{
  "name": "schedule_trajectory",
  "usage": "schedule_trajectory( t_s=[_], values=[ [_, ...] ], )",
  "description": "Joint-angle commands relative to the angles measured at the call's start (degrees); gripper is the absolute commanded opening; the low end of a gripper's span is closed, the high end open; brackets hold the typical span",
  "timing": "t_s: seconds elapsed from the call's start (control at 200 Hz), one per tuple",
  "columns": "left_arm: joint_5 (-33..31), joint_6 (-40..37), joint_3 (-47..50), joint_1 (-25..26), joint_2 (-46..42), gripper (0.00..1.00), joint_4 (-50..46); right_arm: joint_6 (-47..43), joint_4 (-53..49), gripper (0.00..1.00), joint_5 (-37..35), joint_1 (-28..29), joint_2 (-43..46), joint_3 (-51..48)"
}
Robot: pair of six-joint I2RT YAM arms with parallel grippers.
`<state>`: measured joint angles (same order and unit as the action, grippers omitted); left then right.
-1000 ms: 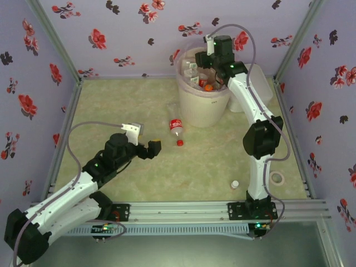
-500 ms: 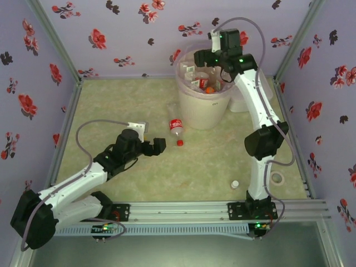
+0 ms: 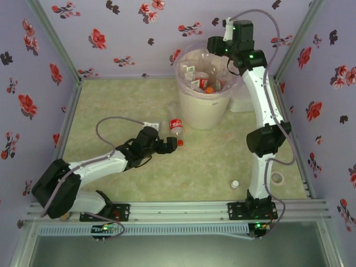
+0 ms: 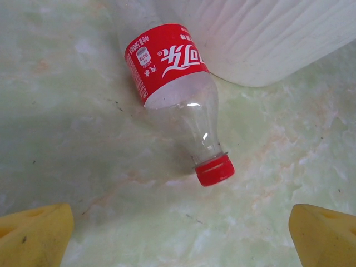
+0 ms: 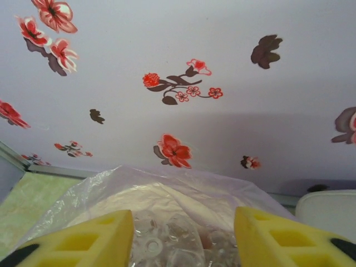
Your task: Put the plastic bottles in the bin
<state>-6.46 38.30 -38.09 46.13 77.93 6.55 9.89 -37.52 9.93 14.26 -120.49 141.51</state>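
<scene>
Light is bright, soft and even, falling from above. In the top view the bench [image 3: 139, 105] is lit flat and shadows are faint. The picture is a little grainy, and the walls lean outward toward the corners. In the left wrist view the bottle [image 4: 172, 83] is sharp, with small white glints on its clear neck and a soft shadow to its left. The left fingers [image 4: 33, 236] are blurred. In the right wrist view the right fingers [image 5: 283, 239] are soft, the bag [image 5: 167, 186] is hazy, and a dimmer band crosses the wall [image 5: 167, 50].
</scene>
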Motion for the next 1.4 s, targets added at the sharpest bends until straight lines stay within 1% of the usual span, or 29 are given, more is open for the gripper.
schedule_trajectory(
  t_s=[0.0,0.09,0.22,0.355,0.44,0.535,0.57,0.595,0.665,0.78,0.865,0.965,1.055,1.155,1.395],
  values=[
    [-1.9,2.5,-2.5,0.4,3.3,1.0,3.7,0.5,-0.6,0.46,2.7,0.4,-2.1,-0.1],
    [-1.9,2.6,-4.0,0.5,6.2,1.0,3.6,-0.5,-0.5,0.34,3.0,0.8,-1.4,-3.6],
    [-2.2,3.0,-6.0,0.6,9.9,1.0,2.8,-2.0,1.2,0.27,3.0,1.9,1.0,-12.0],
    [-3.1,3.4,-7.6,0.6,13.4,1.0,2.1,-3.1,5.3,0.25,1.5,3.6,3.7,-22.3],
    [-3.7,3.3,-8.9,0.6,15.3,1.0,1.0,-3.1,5.6,0.24,1.7,3.9,3.7,-23.7],
    [-4.4,3.2,-9.8,0.6,17.4,1.0,0.7,-3.0,5.5,0.24,1.7,3.9,4.2,-23.0],
    [-4.6,3.4,-10.3,0.6,18.0,0.99,0.7,-3.2,4.8,0.25,1.5,3.9,4.4,-22.0],
    [-4.6,3.4,-10.5,0.6,18.6,0.99,0.7,-3.4,4.4,0.28,1.3,4.0,4.5,-21.1],
    [-4.7,3.7,-11.2,0.6,19.9,0.99,1.1,-4.1,3.2,0.41,0.6,3.9,5.4,-19.0],
    [-5.0,3.7,-12.3,0.5,21.5,0.98,1.4,-5.3,1.0,0.58,-0.6,3.8,8.0,-16.3],
    [-5.1,4.0,-12.6,0.4,22.3,0.98,1.7,-5.8,0.5,0.7,-1.2,3.7,11.2,-17.0],
    [-5.1,4.0,-12.7,0.2,22.8,0.99,2.9,-6.0,0.9,0.79,-1.5,3.6,15.9,-20.0],
    [-5.1,4.0,-13.1,-0.3,23.4,1.0,3.0,-5.5,1.2,0.85,-1.5,3.5,19.7,-23.0],
    [-5.1,4.5,-12.8,-1.4,24.0,1.0,4.0,-4.3,1.5,0.89,-0.9,3.5,24.4,-27.1],
    [-4.9,3.7,-15.2,-3.4,27.2,1.0,5.0,1.1,8.9,0.9,0.0,4.0,40.3,-47.8]
  ],
)
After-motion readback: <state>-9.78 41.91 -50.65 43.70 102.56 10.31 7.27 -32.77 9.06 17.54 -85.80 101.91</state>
